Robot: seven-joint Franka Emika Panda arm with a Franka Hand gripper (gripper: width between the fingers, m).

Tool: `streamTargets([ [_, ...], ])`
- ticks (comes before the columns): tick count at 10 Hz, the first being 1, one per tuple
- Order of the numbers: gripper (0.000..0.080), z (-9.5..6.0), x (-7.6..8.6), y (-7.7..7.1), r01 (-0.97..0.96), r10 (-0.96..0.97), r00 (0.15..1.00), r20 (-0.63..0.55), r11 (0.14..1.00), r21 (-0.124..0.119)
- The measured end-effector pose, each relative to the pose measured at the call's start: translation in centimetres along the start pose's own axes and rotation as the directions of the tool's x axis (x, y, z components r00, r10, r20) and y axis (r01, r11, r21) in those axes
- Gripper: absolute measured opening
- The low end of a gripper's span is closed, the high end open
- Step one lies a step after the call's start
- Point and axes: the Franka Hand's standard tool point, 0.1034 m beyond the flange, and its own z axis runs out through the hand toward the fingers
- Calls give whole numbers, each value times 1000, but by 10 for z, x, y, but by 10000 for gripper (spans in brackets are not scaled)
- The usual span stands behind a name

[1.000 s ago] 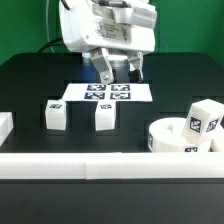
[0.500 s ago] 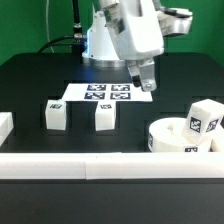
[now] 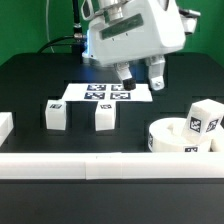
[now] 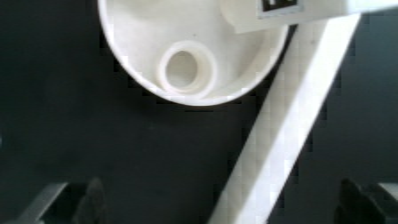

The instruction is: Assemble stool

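Note:
The stool's round white seat [image 3: 178,138] lies at the exterior view's right, by the front rail. One tagged leg [image 3: 205,117] leans on top of it. Two more legs [image 3: 55,114] [image 3: 104,116] stand apart in the middle, in front of the marker board [image 3: 108,93]. My gripper [image 3: 141,76] hangs open above the board's right end, holding nothing. In the wrist view the seat [image 4: 151,30] shows with an oval hole [image 4: 183,68], and my gripper [image 4: 215,204] is open with dark table between its fingertips [image 4: 54,205].
A long white border rail [image 3: 100,166] runs along the front edge and crosses the wrist view [image 4: 294,120] diagonally. A short white rail piece [image 3: 5,125] sits at the exterior view's left. The table top is black.
The arm has swung toward the exterior view's right and the wrist has turned, so both fingers now face the camera. The jaws stay open and no part has moved.

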Motion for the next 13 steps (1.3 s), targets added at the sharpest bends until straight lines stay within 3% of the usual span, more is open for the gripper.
streamTargets([
  [3, 649, 4, -11, -7, 373, -370, 928, 41, 924, -83],
  [7, 649, 5, -7, -5, 619, -616, 785, 55, 782, -72],
  [9, 649, 10, -5, 4, 778, -778, 626, 48, 620, -98],
  [10, 649, 11, 0, 16, 825, -824, 563, 55, 556, -102],
  [12, 649, 11, 20, 45, 838, -838, 541, 61, 533, -117],
  [13, 649, 9, 27, 52, 831, -830, 553, 70, 545, -112],
])
